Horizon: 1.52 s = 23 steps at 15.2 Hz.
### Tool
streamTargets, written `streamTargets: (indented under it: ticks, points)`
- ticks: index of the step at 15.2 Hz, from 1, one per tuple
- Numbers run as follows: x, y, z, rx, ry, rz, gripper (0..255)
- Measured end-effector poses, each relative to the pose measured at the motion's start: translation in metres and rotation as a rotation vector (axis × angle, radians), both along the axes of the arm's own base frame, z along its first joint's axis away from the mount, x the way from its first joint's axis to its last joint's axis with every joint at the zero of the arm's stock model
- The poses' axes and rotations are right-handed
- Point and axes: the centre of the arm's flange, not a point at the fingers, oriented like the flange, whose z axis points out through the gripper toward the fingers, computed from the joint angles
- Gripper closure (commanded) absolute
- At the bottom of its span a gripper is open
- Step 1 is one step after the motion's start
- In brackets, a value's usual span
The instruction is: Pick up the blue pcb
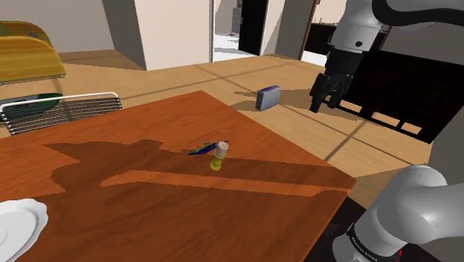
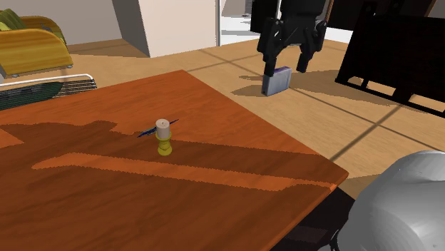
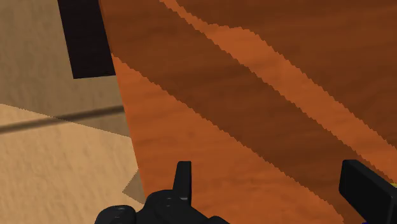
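Note:
The blue pcb (image 1: 201,149) is a thin, flat blue piece lying near the middle of the red-brown wooden table (image 1: 149,201). It touches or nearly touches a small yellow holder with a white top (image 1: 218,157). In the second exterior view the pcb (image 2: 148,132) shows as a thin blue sliver behind that holder (image 2: 165,137). My black gripper (image 1: 325,99) hangs high above the table, near its right edge and far from the pcb. It is open, fingers apart (image 2: 289,60), holding nothing. In the wrist view the gripper (image 3: 273,191) looks down on the table's edge.
A blue-grey box (image 1: 268,97) stands on the floor beyond the table. A black slatted frame (image 1: 416,93) stands behind it. A white plate (image 1: 18,227) sits at the table's near left corner. A wire rack (image 1: 63,109) and a yellow seat (image 1: 26,48) lie beyond the table.

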Motion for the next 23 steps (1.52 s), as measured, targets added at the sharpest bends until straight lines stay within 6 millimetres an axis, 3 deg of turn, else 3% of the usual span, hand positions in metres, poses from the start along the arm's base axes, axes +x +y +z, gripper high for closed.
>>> streamTargets:
  ticks: [4,11,18,23]
  points:
    - [0.005,0.018,-0.013,0.009,-0.026,-0.029,0]
    - [0.036,0.082,-0.057,0.038,-0.114,-0.127,0]
    - [0.077,0.15,-0.095,0.069,-0.205,-0.227,0]
    - [0.11,0.187,-0.119,0.09,-0.272,-0.3,0]
